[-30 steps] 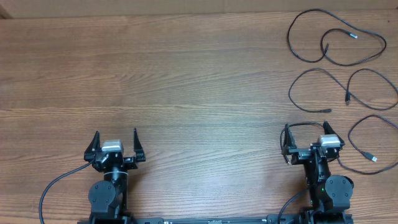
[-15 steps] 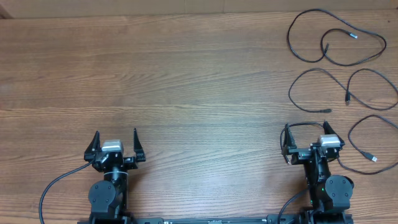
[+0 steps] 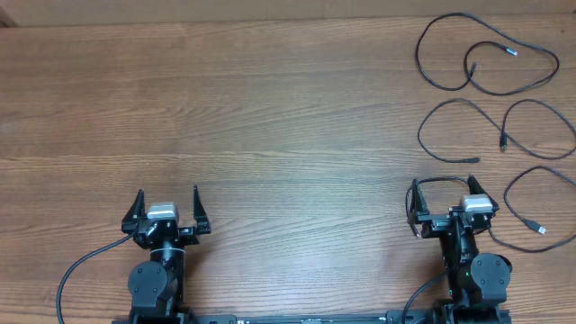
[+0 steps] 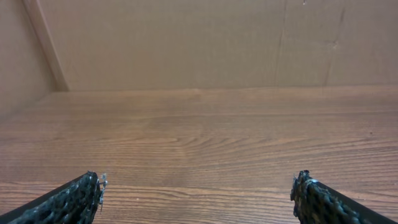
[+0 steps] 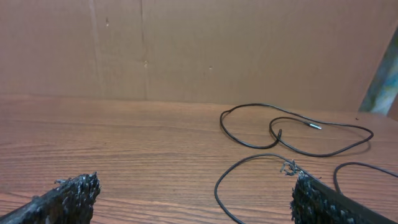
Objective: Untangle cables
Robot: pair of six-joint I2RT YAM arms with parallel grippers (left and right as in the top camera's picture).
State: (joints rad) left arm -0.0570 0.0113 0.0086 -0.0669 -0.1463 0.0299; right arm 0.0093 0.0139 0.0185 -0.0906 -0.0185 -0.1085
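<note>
Three thin black cables lie apart at the table's right side. One loops at the far corner (image 3: 418,56), one sits in the middle (image 3: 420,135), and the nearest (image 3: 507,196) curls beside my right arm. My right gripper (image 3: 442,184) is open and empty, just short of the middle cable. Its wrist view shows the far cable (image 5: 221,127) and a closer loop (image 5: 216,186) curving toward the right fingertip (image 5: 308,196), with the gripper (image 5: 196,186) holding nothing. My left gripper (image 3: 167,193) is open at the near left over bare wood, and its wrist view (image 4: 198,183) shows no cable.
A brown cardboard wall (image 4: 186,43) backs the wooden table (image 3: 270,108). Thicker black arm wiring (image 3: 76,270) trails from the left gripper's left side near the front edge. A strand (image 5: 348,165) runs past the right fingertip on its outer side.
</note>
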